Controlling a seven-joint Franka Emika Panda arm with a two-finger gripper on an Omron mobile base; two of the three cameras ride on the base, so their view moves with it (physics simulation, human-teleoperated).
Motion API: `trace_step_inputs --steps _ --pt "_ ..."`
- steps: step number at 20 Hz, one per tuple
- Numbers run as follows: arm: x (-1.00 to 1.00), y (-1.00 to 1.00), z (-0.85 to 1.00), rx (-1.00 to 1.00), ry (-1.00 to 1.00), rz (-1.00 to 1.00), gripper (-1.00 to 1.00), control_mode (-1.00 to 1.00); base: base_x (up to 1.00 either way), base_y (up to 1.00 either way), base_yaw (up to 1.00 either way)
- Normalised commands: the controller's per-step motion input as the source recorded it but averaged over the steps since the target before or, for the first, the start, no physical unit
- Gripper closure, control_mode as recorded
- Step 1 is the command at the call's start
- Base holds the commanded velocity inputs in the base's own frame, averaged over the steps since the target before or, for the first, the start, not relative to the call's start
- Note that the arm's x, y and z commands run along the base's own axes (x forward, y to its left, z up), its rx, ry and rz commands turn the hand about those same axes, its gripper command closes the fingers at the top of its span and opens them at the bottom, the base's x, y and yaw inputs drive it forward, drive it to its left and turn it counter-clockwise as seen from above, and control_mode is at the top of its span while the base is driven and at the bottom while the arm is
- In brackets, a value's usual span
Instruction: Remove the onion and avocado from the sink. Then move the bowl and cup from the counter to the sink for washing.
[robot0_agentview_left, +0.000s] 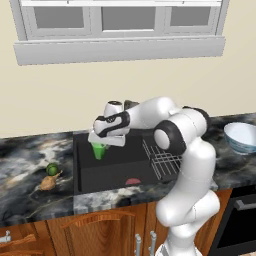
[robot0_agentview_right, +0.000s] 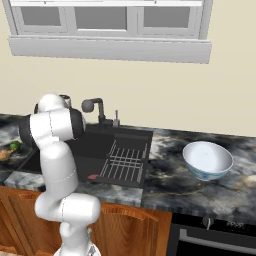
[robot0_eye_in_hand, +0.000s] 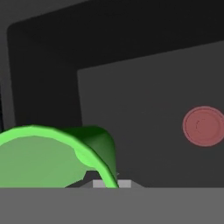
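- Cup (robot0_agentview_left: 99, 150) pinched by its rim between fully closed fingers (robot0_agentview_left: 101, 145), hanging over left half of sink (robot0_agentview_left: 112, 172).
- Bright green, tapered, handleless; open mouth toward hand camera.

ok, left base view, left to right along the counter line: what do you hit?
onion → cup, held in the hand over the sink → wire rack → bowl
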Motion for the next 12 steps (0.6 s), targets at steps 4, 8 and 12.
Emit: trace_step_inputs --steps 4,8,12 --pt "0.13 0.01 -0.24 0.0 0.0 0.0 1.0 -1.0 0.0 0.0 0.0" --pt "0.12 0.03 -0.24 0.0 0.0 0.0 1.0 -1.0 0.0 0.0 0.0" --pt "0.12 0.0 -0.25 0.0 0.0 0.0 1.0 -1.0 0.0 0.0 0.0"
